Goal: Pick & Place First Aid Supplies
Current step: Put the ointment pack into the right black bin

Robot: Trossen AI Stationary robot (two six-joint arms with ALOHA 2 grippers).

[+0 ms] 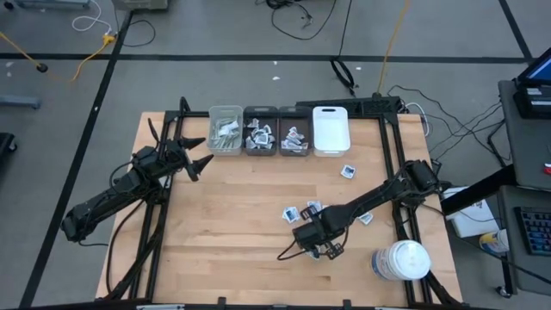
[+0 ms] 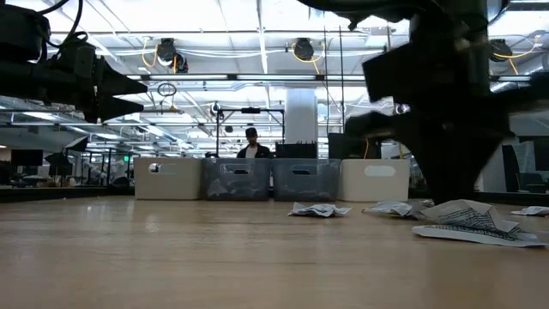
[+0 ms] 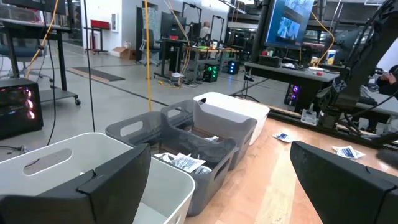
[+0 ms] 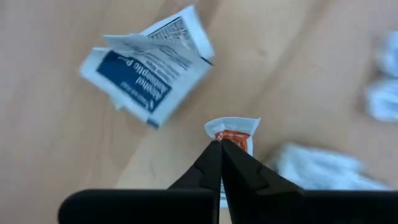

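The right pincer [image 4: 221,144] sits low over the front-right part of the wooden table [image 1: 224,232], its two dark fingers pressed together to a point. In the right wrist view the tips meet on the edge of a small white sachet with an orange-red mark [image 4: 234,133]; it looks pinched between them, though the sachet's lower part is hidden behind the fingers. Just beside it lies a crumpled white sachet with a blue printed panel [image 4: 148,65], flat on the wood and apart from the fingers. Blurred white wrappers [image 4: 320,167] lie near on the other side.

From above, the right pincer [image 1: 320,244] is at the near end of a loose scatter of sachets [image 1: 312,207]: about five or six small flat white-and-dark pieces show around the arm, and one more [image 1: 348,171] lies alone closer to the bins. Their exact count under the arm cannot be told.

Four small rectangular bins [image 1: 278,130] stand side by side along the far edge of the table: a pale one with long pale strips inside, two grey ones holding crumpled sachets, and a white one. A large white round jar [image 1: 401,261] with a lid stands at the front-right corner, near the right pincer.

The left pincer [image 1: 198,153] hangs above the table's left side, near the pale bin, with its fingers spread wide apart and nothing between them.

The table top is smooth light wood with visible grain; the sachets are thin, creased paper or foil.
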